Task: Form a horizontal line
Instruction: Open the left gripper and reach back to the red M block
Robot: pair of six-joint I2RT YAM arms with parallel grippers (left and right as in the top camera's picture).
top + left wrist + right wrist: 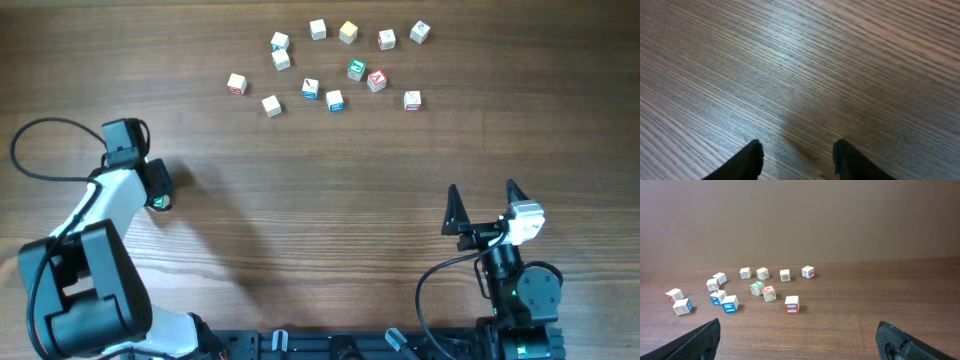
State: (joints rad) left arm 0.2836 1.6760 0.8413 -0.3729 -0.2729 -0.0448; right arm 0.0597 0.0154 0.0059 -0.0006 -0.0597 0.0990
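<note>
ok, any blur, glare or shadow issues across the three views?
Overhead: sharp, even light, soft shadow beside the left arm. Left wrist: table grain smeared, pale sheen upper centre, left fingers dark and soft. Right wrist: letter cubes fairly crisp, right fingers out of focus at the bottom corners.

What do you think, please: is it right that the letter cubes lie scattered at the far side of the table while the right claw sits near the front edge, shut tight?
Not quite: the right claw is wide open and empty, as the overhead view shows. The rest holds: the letter cubes lie scattered at the far side of the table.
</note>
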